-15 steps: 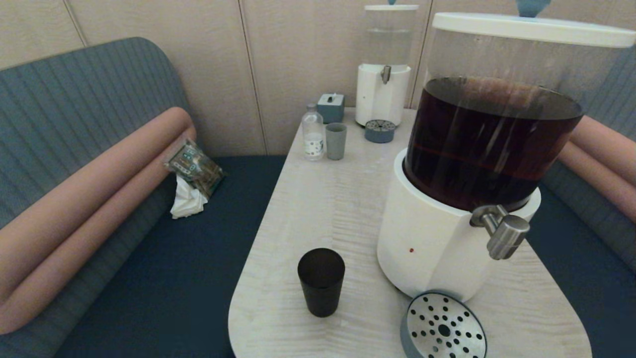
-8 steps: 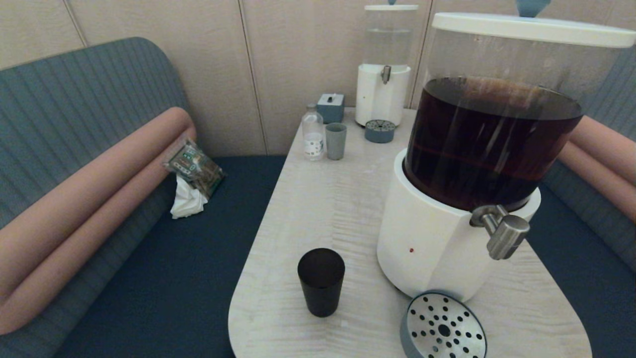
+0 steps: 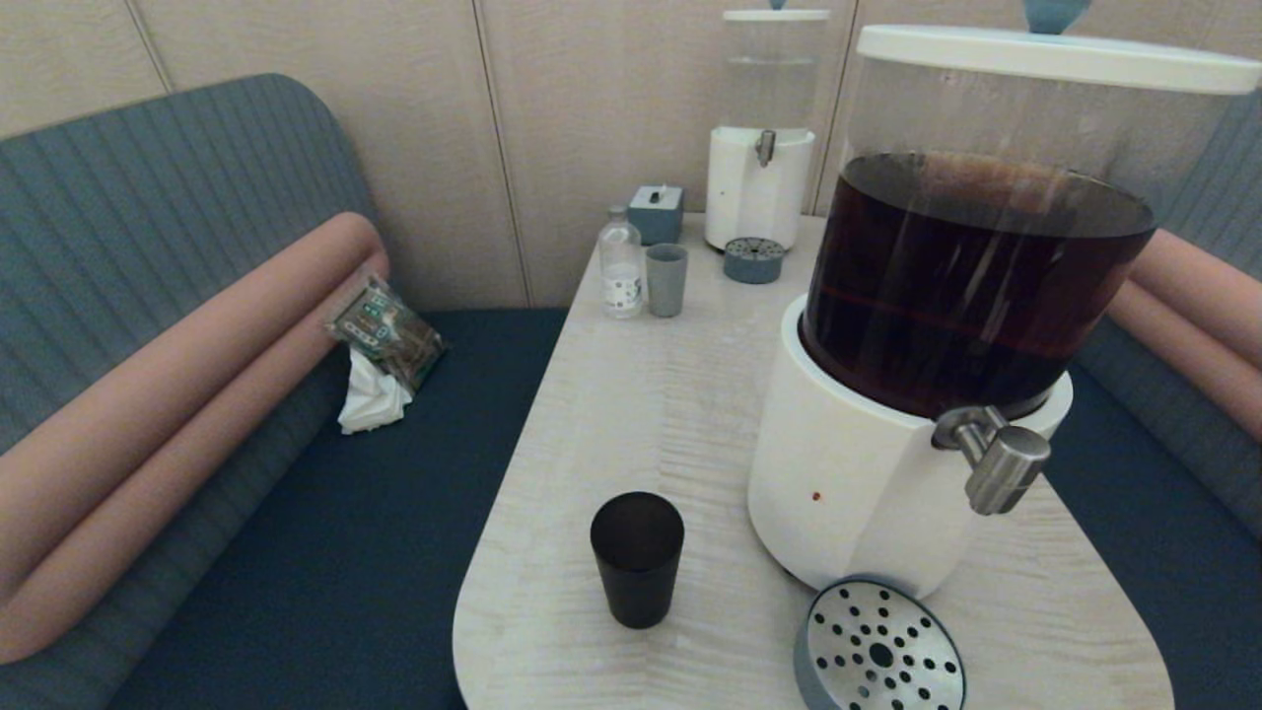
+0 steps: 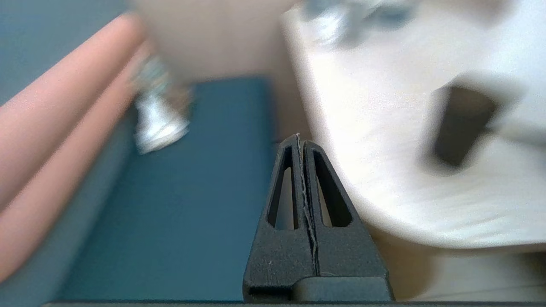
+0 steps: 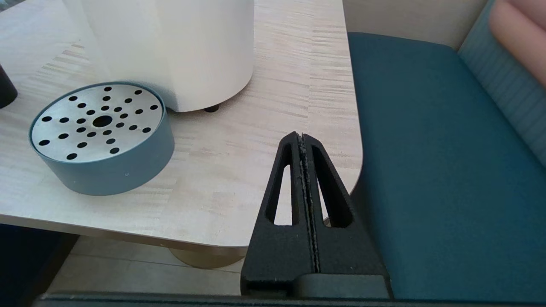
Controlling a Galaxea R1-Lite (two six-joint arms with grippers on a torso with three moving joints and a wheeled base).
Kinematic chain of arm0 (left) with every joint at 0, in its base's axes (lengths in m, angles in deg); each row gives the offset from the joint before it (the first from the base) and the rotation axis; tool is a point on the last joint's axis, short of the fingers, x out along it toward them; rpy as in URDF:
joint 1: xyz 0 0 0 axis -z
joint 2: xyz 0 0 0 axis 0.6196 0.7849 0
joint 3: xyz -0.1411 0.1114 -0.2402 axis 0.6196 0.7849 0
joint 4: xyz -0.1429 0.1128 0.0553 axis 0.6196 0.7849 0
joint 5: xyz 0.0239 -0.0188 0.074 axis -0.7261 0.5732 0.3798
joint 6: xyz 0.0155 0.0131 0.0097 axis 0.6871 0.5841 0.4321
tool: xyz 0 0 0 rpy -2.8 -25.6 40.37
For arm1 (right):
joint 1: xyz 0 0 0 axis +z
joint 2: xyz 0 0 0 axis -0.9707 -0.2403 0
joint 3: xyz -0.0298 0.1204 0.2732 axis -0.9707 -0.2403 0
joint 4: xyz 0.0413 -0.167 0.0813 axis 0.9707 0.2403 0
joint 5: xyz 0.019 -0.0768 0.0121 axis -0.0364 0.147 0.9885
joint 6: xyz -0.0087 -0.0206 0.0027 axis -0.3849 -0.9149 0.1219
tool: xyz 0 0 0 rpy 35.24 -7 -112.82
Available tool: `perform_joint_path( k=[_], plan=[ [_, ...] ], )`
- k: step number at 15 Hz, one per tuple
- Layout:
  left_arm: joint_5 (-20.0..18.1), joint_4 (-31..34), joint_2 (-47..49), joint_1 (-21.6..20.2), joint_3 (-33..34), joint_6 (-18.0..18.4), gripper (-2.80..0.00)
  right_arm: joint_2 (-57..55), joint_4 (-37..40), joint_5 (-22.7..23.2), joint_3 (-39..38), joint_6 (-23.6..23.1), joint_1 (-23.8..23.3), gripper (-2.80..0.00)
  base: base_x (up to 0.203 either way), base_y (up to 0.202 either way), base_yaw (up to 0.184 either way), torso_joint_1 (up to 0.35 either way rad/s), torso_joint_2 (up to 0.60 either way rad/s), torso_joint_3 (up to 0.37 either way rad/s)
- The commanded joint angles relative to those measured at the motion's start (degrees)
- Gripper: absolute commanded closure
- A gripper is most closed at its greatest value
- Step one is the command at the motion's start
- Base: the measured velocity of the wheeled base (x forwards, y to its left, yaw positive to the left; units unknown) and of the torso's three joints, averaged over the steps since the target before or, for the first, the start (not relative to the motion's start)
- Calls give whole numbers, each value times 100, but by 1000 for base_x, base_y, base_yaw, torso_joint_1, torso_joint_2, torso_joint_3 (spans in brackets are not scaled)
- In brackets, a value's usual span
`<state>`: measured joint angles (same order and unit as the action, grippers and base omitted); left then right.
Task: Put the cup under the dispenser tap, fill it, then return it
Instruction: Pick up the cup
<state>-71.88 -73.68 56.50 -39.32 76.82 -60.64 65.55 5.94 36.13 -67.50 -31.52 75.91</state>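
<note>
The black cup point(image 3: 637, 559) stands upright on the pale table point(image 3: 641, 394) near its front edge, left of the big dispenser point(image 3: 946, 316) of dark brown liquid. The steel dispenser tap point(image 3: 994, 459) juts out over the table to the right of the round grey drip tray point(image 3: 879, 651). My left gripper point(image 4: 298, 138) is shut and empty, low beside the table's left edge, with the cup point(image 4: 463, 125) blurred ahead of it. My right gripper point(image 5: 301, 137) is shut and empty off the table's front right corner, near the drip tray point(image 5: 100, 136). Neither arm shows in the head view.
At the table's far end stand a smaller clear-liquid dispenser point(image 3: 761, 168) with its own drip tray point(image 3: 754, 260), a pale grey-green tumbler point(image 3: 666, 280), a small bottle point(image 3: 621, 264) and a grey box point(image 3: 657, 213). Blue benches flank the table; a wrapper and tissue point(image 3: 380, 350) lie on the left bench.
</note>
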Motion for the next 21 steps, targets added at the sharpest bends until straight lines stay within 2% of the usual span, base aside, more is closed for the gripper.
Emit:
perform_joint_path(
  k=[1, 3, 4, 5, 7, 9, 10, 15, 17, 20, 21],
  plan=[
    [-457, 35, 693, 23, -539, -256, 0, 2, -3, 0, -18, -4, 1, 0, 0, 0, 0, 0, 0, 0],
    [-885, -37, 1501, 162, -922, -591, 0, 2, -3, 0, -18, -10, 1, 0, 0, 0, 0, 0, 0, 0],
    [-1034, -269, 1878, 293, -960, -678, 0, 2, -3, 0, -18, -1, 1, 0, 0, 0, 0, 0, 0, 0],
    [-1228, -708, 2193, 494, -880, -739, 0, 2, -3, 0, -18, -2, 1, 0, 0, 0, 0, 0, 0, 0],
    [-1964, -1805, 2692, 784, -453, -822, 0, 2, -3, 0, -18, -8, 1, 0, 0, 0, 0, 0, 0, 0],
    [-2681, -2507, 3084, 833, -68, -839, 0, 2, -3, 0, -18, -2, 1, 0, 0, 0, 0, 0, 0, 0],
    [-2859, -2756, 3245, 839, 35, -841, 0, 2, -3, 0, -18, -1, 1, 0, 0, 0, 0, 0, 0, 0],
    [-3045, -3516, 4319, 836, 30, -705, 0, 2, -3, 0, -18, -1, 1, 0, 0, 0, 0, 0, 0, 0],
    [-2963, -3935, 4786, 818, 46, -666, 0, 2, -3, 0, -18, -2, 1, 0, 0, 0, 0, 0, 0, 0],
    [-2877, -4030, 5101, 807, 48, -598, 0, 2, -3, 0, -18, -10, 1, 0, 0, 0, 0, 0, 0, 0],
    [-2877, -4062, 5218, 807, 40, -562, -17, 2, -3, 0, -18, -1, 1, 0, 0, 0, 0, 0, 0, 0]
  ],
)
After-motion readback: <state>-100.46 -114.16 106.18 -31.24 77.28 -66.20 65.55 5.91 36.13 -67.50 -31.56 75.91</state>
